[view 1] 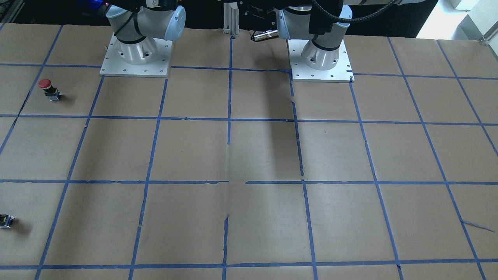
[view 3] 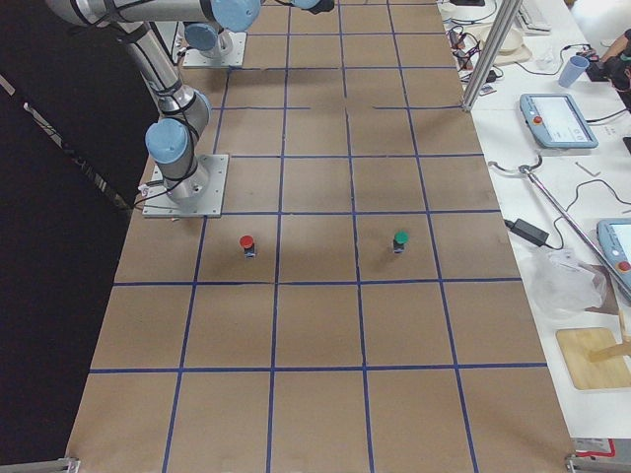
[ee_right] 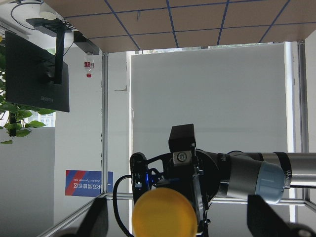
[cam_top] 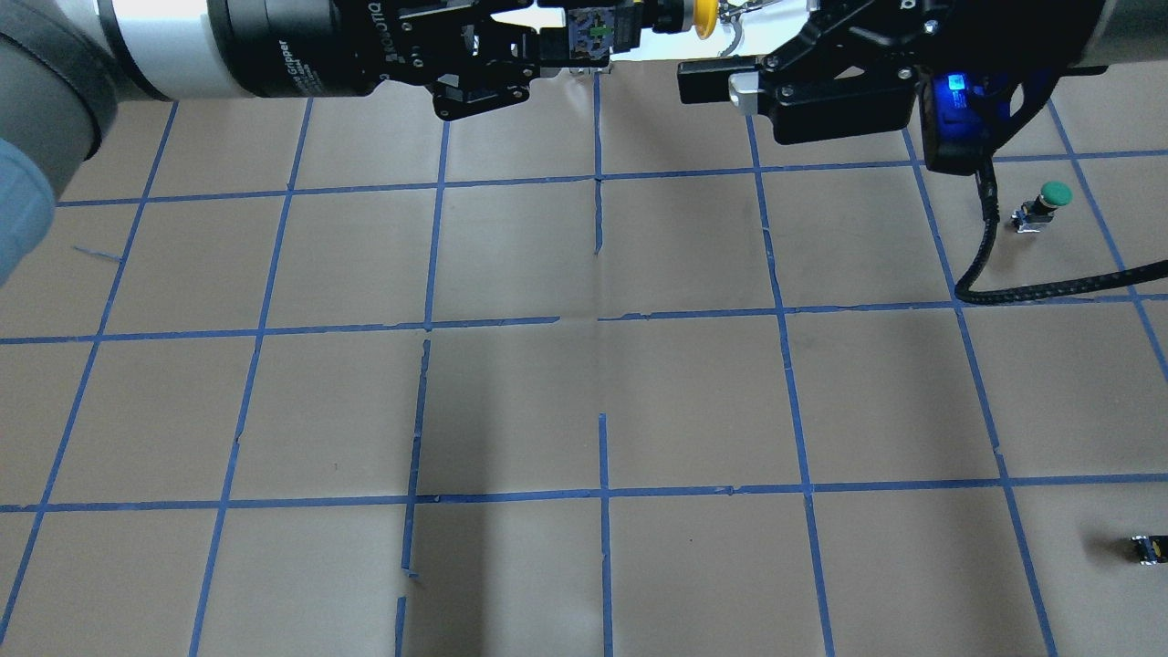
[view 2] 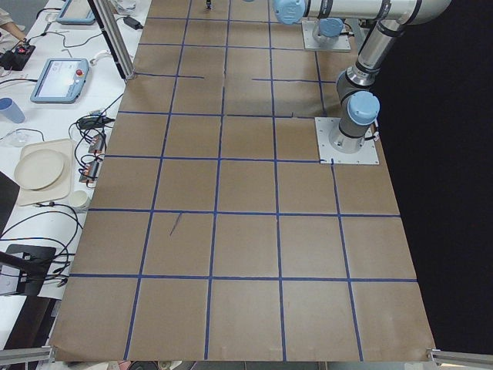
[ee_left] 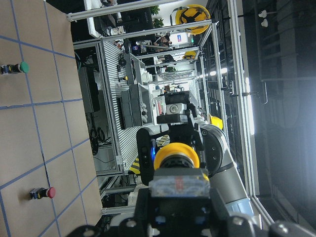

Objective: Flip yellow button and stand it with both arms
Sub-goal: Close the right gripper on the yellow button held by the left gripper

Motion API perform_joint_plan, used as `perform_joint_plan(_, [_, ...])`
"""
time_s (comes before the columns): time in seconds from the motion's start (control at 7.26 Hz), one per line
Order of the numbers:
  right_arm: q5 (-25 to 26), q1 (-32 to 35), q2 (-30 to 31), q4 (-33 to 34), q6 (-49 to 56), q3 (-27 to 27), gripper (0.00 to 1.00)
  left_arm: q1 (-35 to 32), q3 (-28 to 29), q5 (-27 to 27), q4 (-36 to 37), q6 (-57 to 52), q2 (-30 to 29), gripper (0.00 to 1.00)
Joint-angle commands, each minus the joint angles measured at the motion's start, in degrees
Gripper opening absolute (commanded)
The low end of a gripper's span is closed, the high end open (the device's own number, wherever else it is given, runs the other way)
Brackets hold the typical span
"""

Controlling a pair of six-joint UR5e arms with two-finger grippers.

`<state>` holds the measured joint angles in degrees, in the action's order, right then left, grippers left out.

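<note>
The yellow button (cam_top: 639,23) is held high above the table's far middle, lying sideways with its yellow cap (cam_top: 703,16) pointing at the right arm. My left gripper (cam_top: 561,41) is shut on the button's black-and-metal body (ee_left: 177,185). In the left wrist view the cap (ee_left: 177,155) faces away from the camera. My right gripper (cam_top: 730,46) is open and faces the cap. In the right wrist view the cap (ee_right: 162,215) sits between the spread fingers (ee_right: 96,219), apart from them.
A green-capped button (cam_top: 1049,199) stands on the table's right side, under the right arm's cable (cam_top: 981,246). A red-capped button (view 1: 48,88) stands near the right arm's base plate (view 1: 136,64). In the top view its cap is cut off by the right edge.
</note>
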<state>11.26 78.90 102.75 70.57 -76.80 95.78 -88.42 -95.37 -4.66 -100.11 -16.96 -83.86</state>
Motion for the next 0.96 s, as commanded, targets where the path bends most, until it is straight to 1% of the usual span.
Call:
perform_joint_plan(0.0, [0.1,0.6,0.1,0.1,-0.5,-0.1,0.99,0.0,-0.1,0.0,0.0,0.0,0.0,0.08])
perform_joint_plan(0.28, [0.0,0.6,0.1,0.3,-0.4,-0.2,0.97,0.0,-0.1,0.0,0.0,0.0,0.0,0.10])
perform_joint_plan(0.41, [0.0,0.6,0.1,0.2,-0.4,-0.2,0.93,0.1,-0.1,0.0,0.0,0.0,0.0,0.10])
perform_joint_plan(0.69, [0.0,0.6,-0.1,0.3,-0.3,0.0,0.56,0.1,-0.1,0.0,0.0,0.0,0.2,0.10])
perform_joint_plan(0.83, [0.0,0.6,-0.1,0.3,-0.3,0.1,0.42,0.0,-0.2,-0.1,0.0,0.0,0.2,0.10])
